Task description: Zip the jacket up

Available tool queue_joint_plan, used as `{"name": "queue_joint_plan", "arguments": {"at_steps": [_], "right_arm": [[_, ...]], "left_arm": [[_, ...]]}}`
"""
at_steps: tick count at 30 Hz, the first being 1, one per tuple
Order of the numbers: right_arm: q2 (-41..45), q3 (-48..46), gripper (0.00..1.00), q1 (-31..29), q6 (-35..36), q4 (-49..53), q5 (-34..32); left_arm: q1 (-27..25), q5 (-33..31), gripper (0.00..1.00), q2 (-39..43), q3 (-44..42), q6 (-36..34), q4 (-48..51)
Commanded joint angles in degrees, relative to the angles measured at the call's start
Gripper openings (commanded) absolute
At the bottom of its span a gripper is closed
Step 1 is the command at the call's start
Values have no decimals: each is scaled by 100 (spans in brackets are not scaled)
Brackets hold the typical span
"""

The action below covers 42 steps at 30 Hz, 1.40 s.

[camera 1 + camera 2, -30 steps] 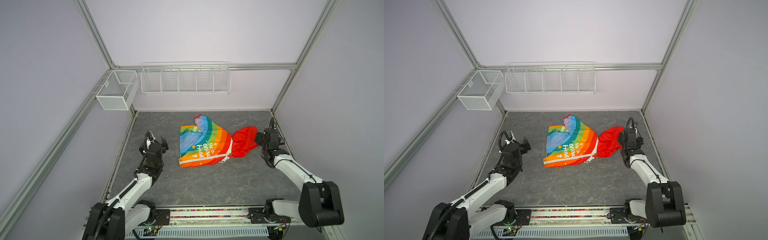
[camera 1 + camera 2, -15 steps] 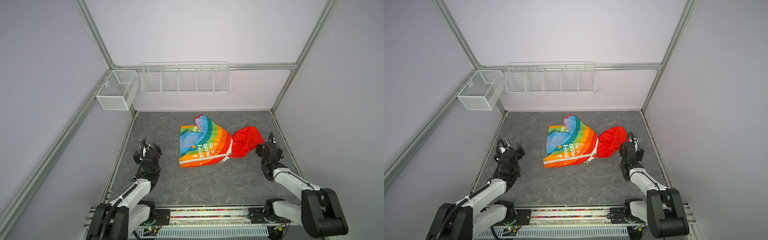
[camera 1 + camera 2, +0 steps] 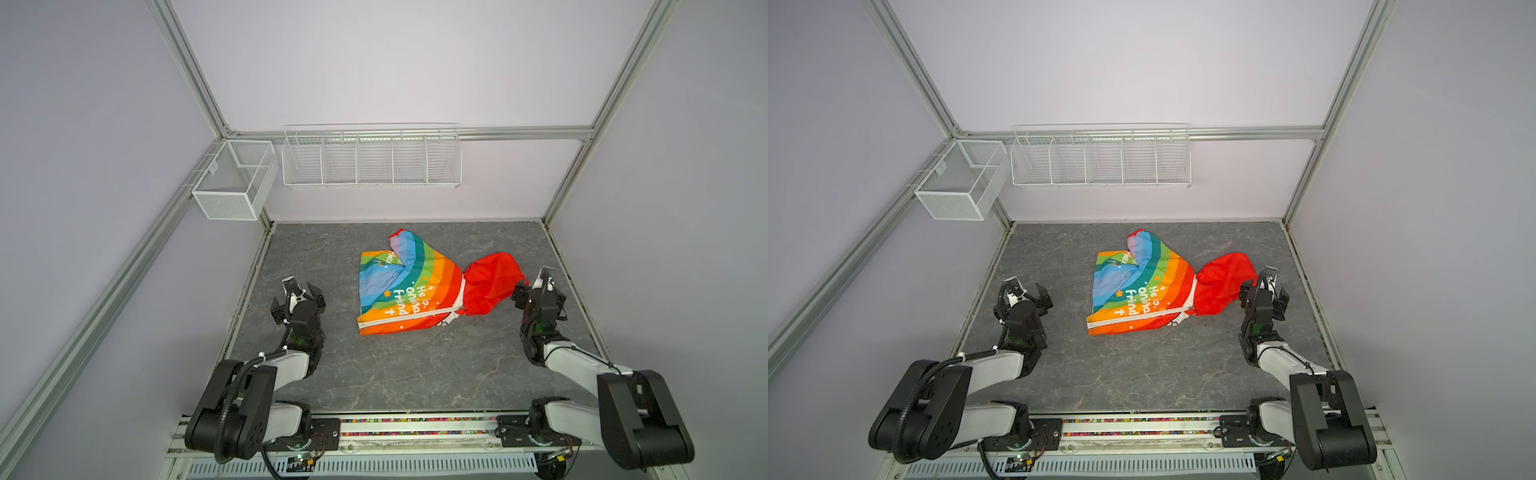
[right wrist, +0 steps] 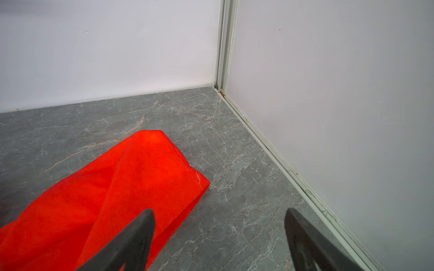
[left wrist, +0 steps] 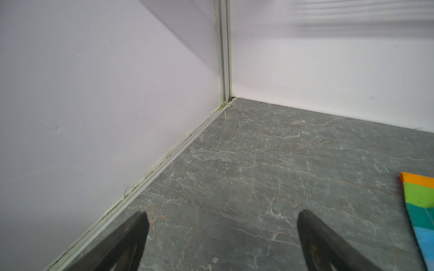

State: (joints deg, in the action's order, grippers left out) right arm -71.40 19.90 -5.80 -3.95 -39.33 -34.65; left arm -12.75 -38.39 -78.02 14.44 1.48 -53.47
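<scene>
The jacket (image 3: 409,291) (image 3: 1142,291) lies flat near the middle of the grey tabletop (image 3: 395,374), rainbow side up. Its red hood (image 3: 492,282) (image 4: 131,183) trails toward 3 o'clock, and the white zipper (image 3: 405,319) runs along its 6 o'clock edge. At 3 o'clock the right arm (image 3: 582,365) has its jaws spread just beside the hood's end, pinching nothing. At 9 o'clock, well apart from the jacket, the left arm (image 3: 286,361) has its jaws spread over bare tabletop. Wire baskets (image 3: 370,160) hang at 12 o'clock.
</scene>
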Motion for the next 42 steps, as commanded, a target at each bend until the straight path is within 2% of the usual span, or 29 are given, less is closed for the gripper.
{"name": "queue_joint_plan", "arguments": {"at_steps": [1,4,8,17,20,22,25,28,29,30,31,33,35,42], "right_arm": [[-72,-61,89,-35,205,-441,-15],[-70,-190,89,-39,237,-632,84],[-355,-494,89,-35,254,-1310,120],[-1033,-481,89,-44,369,-1935,195],[-991,-332,89,-44,355,-1578,311],[-1094,-268,89,-44,445,-1585,442],[-1328,49,89,-39,660,-1227,971],[-1359,233,89,229,472,-781,1560],[-1501,234,89,330,432,-911,1791],[-1734,98,89,383,483,-1472,1888],[-1779,52,89,388,495,-1613,1904],[-1604,162,89,402,423,-1086,1965],[-1710,94,88,401,465,-1393,1950],[-1641,150,89,413,437,-1195,1971]], "left_arm": [[27,122,99,-551,-163,-230,-1317],[5,293,99,-1136,-213,-558,-2266],[-9,479,99,-965,-112,-477,-1721],[62,870,99,-1237,-189,-537,-2053],[62,992,99,-1639,-221,-717,-2664],[62,979,99,-1400,-138,-601,-2091],[131,1028,99,-1404,-14,-568,-1918],[208,1101,99,-1298,158,-469,-1437],[246,1139,99,-1279,249,-434,-1246],[307,1196,99,-1235,373,-369,-942],[385,1285,99,-1187,520,-277,-596],[607,1533,99,-1137,704,-77,-146],[801,1752,99,-1078,799,121,174],[884,1906,99,-1086,758,147,67]]}}
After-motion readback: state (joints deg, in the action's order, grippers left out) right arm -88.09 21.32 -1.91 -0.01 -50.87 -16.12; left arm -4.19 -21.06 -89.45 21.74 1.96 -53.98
